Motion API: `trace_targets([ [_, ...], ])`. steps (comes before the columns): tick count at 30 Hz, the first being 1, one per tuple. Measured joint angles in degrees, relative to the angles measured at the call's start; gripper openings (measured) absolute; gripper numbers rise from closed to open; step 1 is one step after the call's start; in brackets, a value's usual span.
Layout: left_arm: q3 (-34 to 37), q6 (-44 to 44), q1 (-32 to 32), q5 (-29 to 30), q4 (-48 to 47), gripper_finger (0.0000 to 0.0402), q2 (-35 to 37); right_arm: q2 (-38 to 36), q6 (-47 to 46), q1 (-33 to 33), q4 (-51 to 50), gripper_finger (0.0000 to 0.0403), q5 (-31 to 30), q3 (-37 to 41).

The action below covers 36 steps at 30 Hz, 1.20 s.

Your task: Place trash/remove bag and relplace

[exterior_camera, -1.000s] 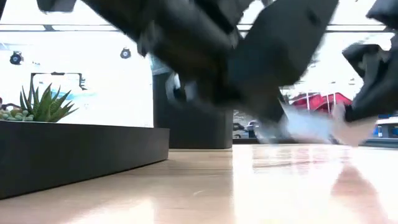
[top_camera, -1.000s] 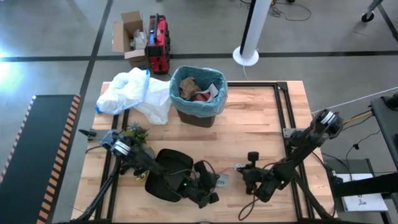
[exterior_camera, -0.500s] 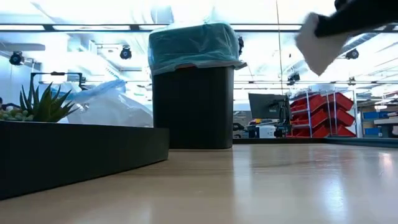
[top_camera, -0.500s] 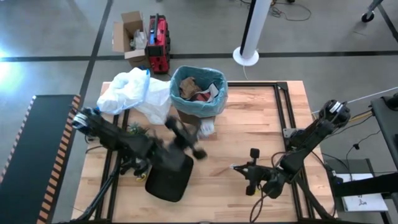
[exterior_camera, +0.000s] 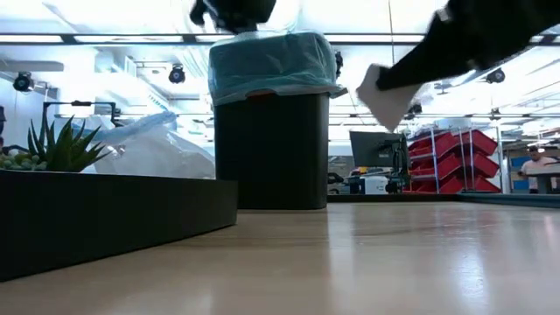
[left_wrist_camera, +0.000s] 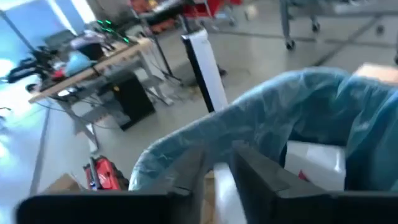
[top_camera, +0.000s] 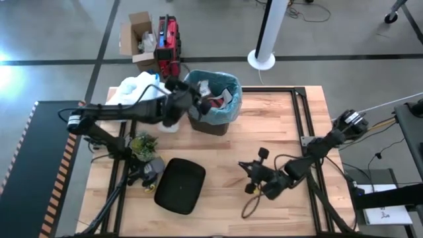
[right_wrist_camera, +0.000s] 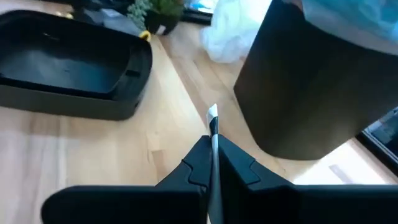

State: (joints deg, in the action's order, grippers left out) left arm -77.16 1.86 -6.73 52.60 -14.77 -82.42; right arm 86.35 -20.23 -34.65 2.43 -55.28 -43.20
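Over the bin's near-left rim hangs the left claw (top_camera: pixel 198 106), arm stretched across from the bench's left edge. Left wrist view: its fingers (left_wrist_camera: pixel 261 180) stand slightly apart, a white scrap (left_wrist_camera: pixel 221 186) showing in the gap between them, can't tell if gripped or just lying below. Beyond the fingertips the light-blue bag (left_wrist_camera: pixel 311 112) lines the bin, a white packet with red print (left_wrist_camera: pixel 314 165) inside it. High view: bin (top_camera: pixel 213 123) sits at the bench's far middle, bag (top_camera: pixel 231 96) folded over its rim, crumpled brown paper (top_camera: pixel 200 89) and white wrappers (top_camera: pixel 223 98) piled inside, just beside and under the claw. Low view: bin (exterior_camera: pixel 269 149) upright, bag cuff (exterior_camera: pixel 271 66) draped over its top, left claw (exterior_camera: pixel 234 13) dark just above the rim.

Right claw (top_camera: pixel 254 180) is low over the bench's near middle, well apart from the bin. Right wrist view: fingers (right_wrist_camera: pixel 239 165) pressed together on a thin white wrapper (right_wrist_camera: pixel 213 134) held edge-on, pointing toward the bin's dark wall (right_wrist_camera: pixel 305 87). Low view shows that wrapper (exterior_camera: pixel 378 94) as a white flap off the bench.

White plastic bag (top_camera: pixel 135 89) lies left of the bin, touching it. Small plant (top_camera: pixel 143 144) and black tray (top_camera: pixel 180 186) sit on the bench's (top_camera: pixel 277 132) near left.
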Motion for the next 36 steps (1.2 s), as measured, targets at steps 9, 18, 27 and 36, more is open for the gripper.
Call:
trace_targets([
  [9, -5.59, -6.68, -1.4, -3.07, -14.5, 0.0187, 3.32, -6.0, 19.26, 10.56, 0.0, 0.0028, 7.93, -10.59],
  [18, -0.26, 3.93, 7.72, -1.54, -27.38, 0.0238, 16.04, -6.55, 38.8, 30.03, 1.17, 0.0054, 27.06, -28.16],
  [27, 18.99, 15.12, 13.86, -1.24, -26.23, 0.0229, 25.4, -2.07, 23.86, 46.25, -4.09, 0.0091, 47.77, -33.42],
  [36, 35.48, 15.01, 14.34, -1.71, -7.22, 0.0209, 22.68, -4.54, 22.62, 45.37, -12.68, 0.0242, 42.82, -34.81],
])
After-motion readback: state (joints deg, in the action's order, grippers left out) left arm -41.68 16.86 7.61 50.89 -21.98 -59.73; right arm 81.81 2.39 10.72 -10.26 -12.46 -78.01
